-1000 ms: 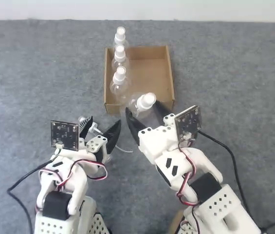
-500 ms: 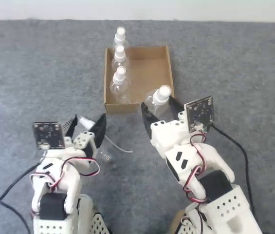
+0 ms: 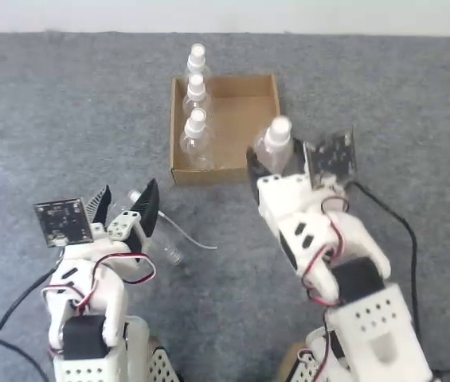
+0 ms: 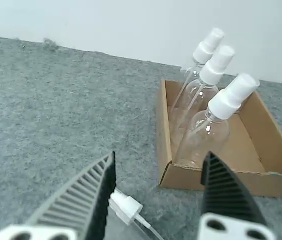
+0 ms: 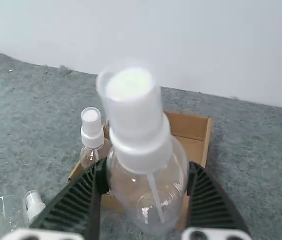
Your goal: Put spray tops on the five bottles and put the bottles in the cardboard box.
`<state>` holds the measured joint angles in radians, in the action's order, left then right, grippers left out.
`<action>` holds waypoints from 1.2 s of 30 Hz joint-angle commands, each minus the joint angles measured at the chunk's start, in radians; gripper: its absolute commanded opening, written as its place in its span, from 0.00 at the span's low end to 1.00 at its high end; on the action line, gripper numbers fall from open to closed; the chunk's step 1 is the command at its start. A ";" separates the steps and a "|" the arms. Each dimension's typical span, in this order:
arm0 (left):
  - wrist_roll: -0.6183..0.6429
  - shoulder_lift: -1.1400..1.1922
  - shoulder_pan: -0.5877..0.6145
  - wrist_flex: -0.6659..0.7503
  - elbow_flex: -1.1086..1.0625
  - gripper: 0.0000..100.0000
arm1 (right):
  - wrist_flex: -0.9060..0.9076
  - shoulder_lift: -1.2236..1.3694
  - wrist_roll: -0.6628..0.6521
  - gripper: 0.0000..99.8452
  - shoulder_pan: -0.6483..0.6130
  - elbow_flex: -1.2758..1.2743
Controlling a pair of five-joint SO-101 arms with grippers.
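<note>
My right gripper (image 3: 277,161) is shut on a clear bottle (image 3: 275,148) with a white spray top (image 5: 131,100), held upright over the near right corner of the cardboard box (image 3: 248,111). The bottle's body (image 5: 148,185) sits between the jaws. Three capped bottles (image 3: 196,94) stand in a row along the box's left wall (image 4: 163,130). My left gripper (image 3: 127,191) hangs open above the mat, just over a loose spray top (image 4: 126,205) with its thin tube. An uncapped clear bottle (image 3: 163,245) lies on the mat beside it.
Grey felt mat (image 3: 384,103) covers the table, with free room left and right of the box. The box's right half (image 4: 250,145) holds no bottles. A white wall (image 5: 220,40) rises behind the table's far edge.
My right gripper has carried the capped bottle away from me and rightward, to the box's near right corner. The left arm has swung left, still open, uncovering the loose spray top and lying bottle.
</note>
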<state>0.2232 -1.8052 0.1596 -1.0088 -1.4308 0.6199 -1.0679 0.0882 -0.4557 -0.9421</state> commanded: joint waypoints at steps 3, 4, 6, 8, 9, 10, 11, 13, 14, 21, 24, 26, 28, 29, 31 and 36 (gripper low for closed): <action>0.011 -0.014 0.005 0.037 0.033 0.26 | -0.004 0.185 -0.017 0.10 0.024 0.181; 0.009 -0.014 0.005 0.037 0.033 0.26 | -0.005 0.209 -0.017 0.10 0.024 0.196; 0.009 -0.014 0.005 0.037 0.033 0.26 | -0.007 0.252 -0.017 0.10 0.024 0.226; 0.009 -0.014 0.005 0.037 0.033 0.26 | -0.007 0.295 -0.018 0.10 0.024 0.259; 0.009 -0.014 0.005 0.037 0.033 0.26 | -0.007 0.317 -0.018 0.10 0.024 0.276; 0.008 -0.014 0.005 0.037 0.033 0.26 | -0.007 0.338 -0.018 0.10 0.024 0.296; 0.008 -0.014 0.005 0.037 0.033 0.26 | -0.007 0.361 -0.018 0.10 0.024 0.316; 0.008 -0.014 0.005 0.037 0.033 0.26 | -0.007 0.410 -0.018 0.10 0.024 0.359; 0.008 -0.014 0.005 0.037 0.033 0.26 | -0.016 0.433 -0.018 0.10 0.024 0.377; 0.008 -0.014 0.005 0.037 0.033 0.26 | -0.173 0.568 -0.094 0.10 0.025 0.400; 0.008 -0.014 0.005 0.037 0.033 0.26 | -0.234 0.613 -0.112 0.10 0.027 0.402; 0.008 -0.014 0.005 0.037 0.033 0.26 | -0.275 0.642 -0.112 0.10 0.038 0.402; 0.008 -0.014 0.005 0.037 0.033 0.26 | -0.315 0.676 -0.112 0.10 0.047 0.417; 0.008 -0.014 0.005 0.037 0.033 0.26 | -0.323 0.699 -0.112 0.10 0.059 0.433; 0.008 -0.014 0.005 0.037 0.033 0.26 | -0.332 0.754 -0.110 0.10 0.076 0.477; 0.008 -0.014 0.005 0.037 0.033 0.26 | -0.331 0.918 -0.109 0.10 0.099 0.618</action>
<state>0.2232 -1.8052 0.1565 -1.0088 -1.4308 0.3145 -0.2148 -0.0084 -0.3790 -0.4818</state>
